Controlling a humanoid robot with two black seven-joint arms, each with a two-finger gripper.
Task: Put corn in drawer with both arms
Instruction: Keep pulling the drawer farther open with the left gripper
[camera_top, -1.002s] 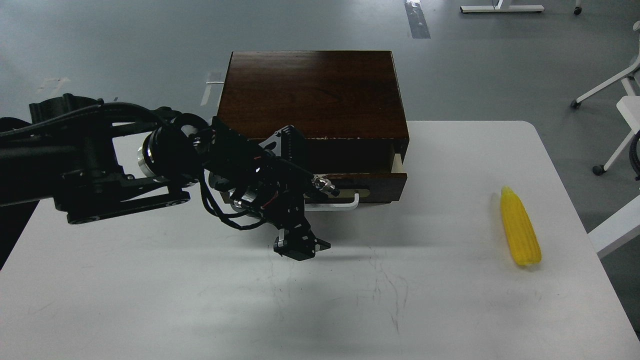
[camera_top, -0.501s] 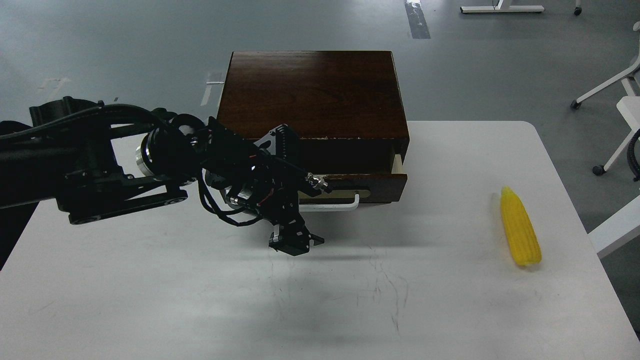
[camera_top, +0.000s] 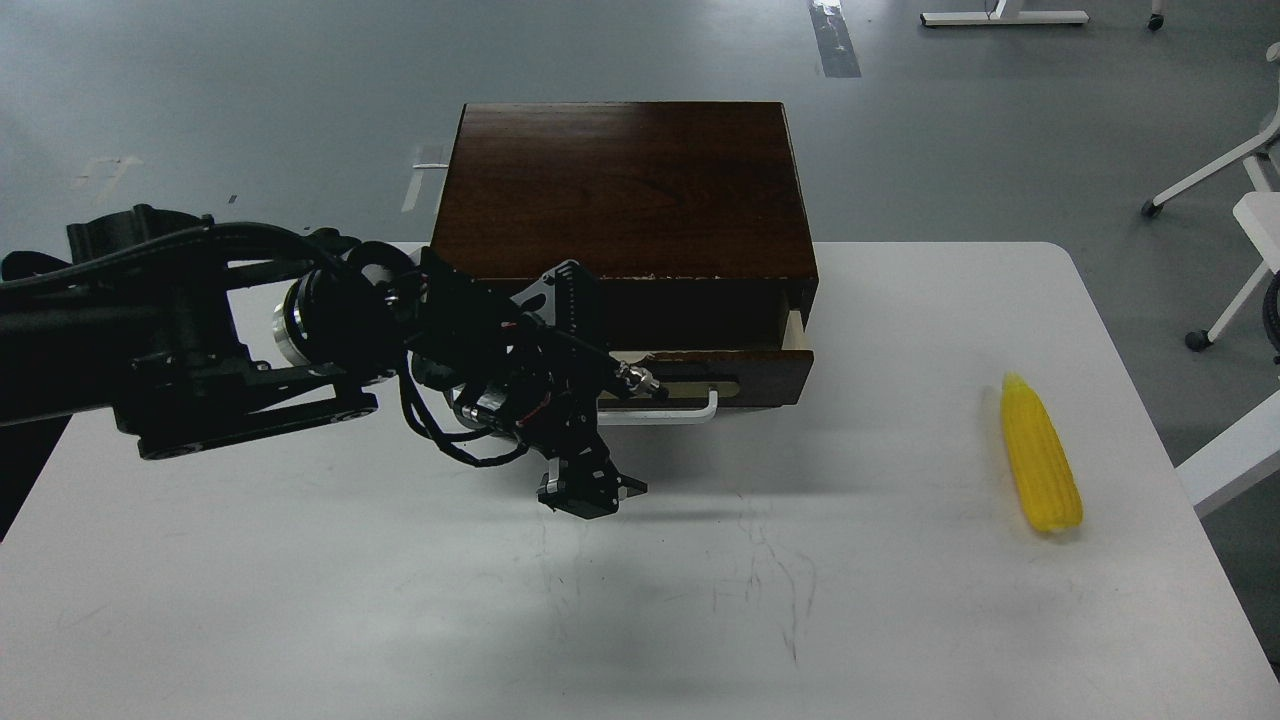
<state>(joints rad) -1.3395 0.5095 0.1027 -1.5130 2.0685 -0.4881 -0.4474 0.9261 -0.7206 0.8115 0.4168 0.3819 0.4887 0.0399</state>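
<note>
The corn (camera_top: 1040, 465) lies on the white table (camera_top: 300, 600) at the right, pointed end away from me. The dark brown box cabinet (camera_top: 620, 185) stands at the back centre. Its drawer (camera_top: 750, 370) is pulled out a little, and pale wood shows at its right side. The white bar handle (camera_top: 665, 413) is partly hidden behind my left arm. My left gripper (camera_top: 590, 492) hangs low over the table, just in front of and below the handle's left end, holding nothing I can see. Its fingers are dark and hard to tell apart. My right arm is out of view.
My left arm's thick black links (camera_top: 180, 330) cover the table's left back part and the drawer's left half. White chair legs (camera_top: 1230, 180) stand off the table's right edge. The table shows fine scratches near the middle front.
My left gripper has drifted slightly left and a little back toward the drawer front. The drawer and corn have not moved.
</note>
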